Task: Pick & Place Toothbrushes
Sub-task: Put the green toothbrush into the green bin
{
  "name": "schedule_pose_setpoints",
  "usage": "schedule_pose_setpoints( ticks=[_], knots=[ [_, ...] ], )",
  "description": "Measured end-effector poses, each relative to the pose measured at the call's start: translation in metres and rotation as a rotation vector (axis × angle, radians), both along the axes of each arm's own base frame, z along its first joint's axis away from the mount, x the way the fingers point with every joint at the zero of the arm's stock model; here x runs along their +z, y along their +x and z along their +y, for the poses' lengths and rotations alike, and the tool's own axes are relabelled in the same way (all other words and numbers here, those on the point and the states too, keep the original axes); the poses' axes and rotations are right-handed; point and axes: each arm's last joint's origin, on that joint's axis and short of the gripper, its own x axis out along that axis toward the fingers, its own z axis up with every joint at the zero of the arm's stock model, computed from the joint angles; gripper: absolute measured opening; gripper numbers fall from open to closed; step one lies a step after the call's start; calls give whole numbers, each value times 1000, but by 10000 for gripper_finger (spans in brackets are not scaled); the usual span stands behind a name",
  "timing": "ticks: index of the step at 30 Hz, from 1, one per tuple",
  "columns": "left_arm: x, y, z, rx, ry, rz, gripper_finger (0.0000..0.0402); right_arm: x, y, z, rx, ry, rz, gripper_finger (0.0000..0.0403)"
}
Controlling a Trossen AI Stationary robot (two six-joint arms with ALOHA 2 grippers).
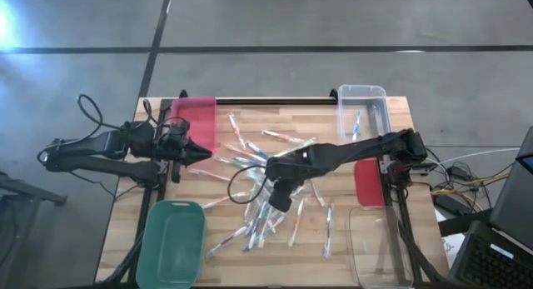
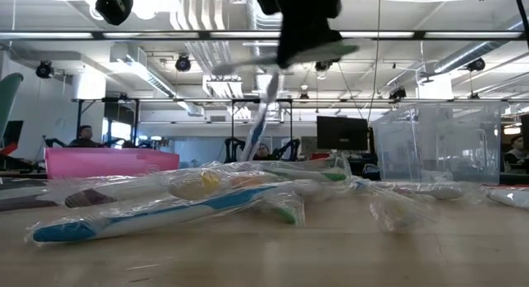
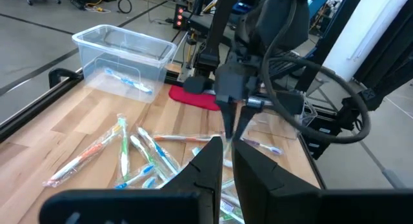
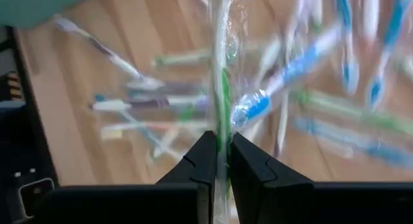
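Several wrapped toothbrushes [image 1: 258, 214] lie flat and scattered on the middle of the wooden table [image 1: 275, 122], also seen as a pile [image 2: 207, 200] in the low view. My right gripper [image 1: 279, 197] hangs above this pile, shut on one wrapped toothbrush with a green accent [image 4: 222, 88], which lies roughly level across its fingertips. My left gripper [image 1: 202, 152] waits at the table's left side, shut with nothing between its fingers [image 3: 227, 162]. My right gripper pinches the toothbrush near its middle, with its clear wrapper between the two fingers. The fingers slant down from above, and the brush runs crosswise to them. It is held slightly tilted at the fingertips; both its ends show in the low view.
A pink bin [image 1: 197, 122] stands at the far left and a green bin [image 1: 173, 239] at the near left. A clear bin [image 1: 362, 106] holding a toothbrush [image 3: 128, 80] is at the far right, another clear bin [image 1: 379, 247] at the near right, beside a red lid [image 1: 369, 182].
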Motion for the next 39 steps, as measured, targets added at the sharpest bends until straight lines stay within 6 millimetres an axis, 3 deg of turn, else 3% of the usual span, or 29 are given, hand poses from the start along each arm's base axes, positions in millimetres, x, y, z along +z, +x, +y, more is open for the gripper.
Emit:
schedule_pose_setpoints(
  ticks=[4,7,9,12,15,17,19,24,29,34,39],
  knots=[
    [0,0,0,0,0,0,39,-17,-26,-5,-138,-195,269,22],
    [0,0,0,1,0,0,39,-31,-27,3,-27,-108,282,22],
    [0,1,0,1,0,2,39,-35,-30,7,-91,-174,290,20],
    [0,1,0,0,0,4,39,-35,-29,10,-2,-77,283,15],
    [-1,2,0,0,0,7,39,-41,-31,9,-87,-156,313,15],
    [-1,2,0,0,0,8,39,-42,-31,15,28,20,335,15],
    [-1,2,0,0,0,8,39,-41,-27,23,130,159,297,15],
    [-1,2,0,0,0,9,39,-31,-21,34,191,242,178,16],
    [-1,2,0,0,0,9,39,1,-11,34,213,23,-149,17],
    [-1,3,0,0,0,11,39,26,5,34,285,-78,-469,17],
    [-1,3,0,0,0,12,39,31,9,30,211,-316,-529,17]
  ],
)
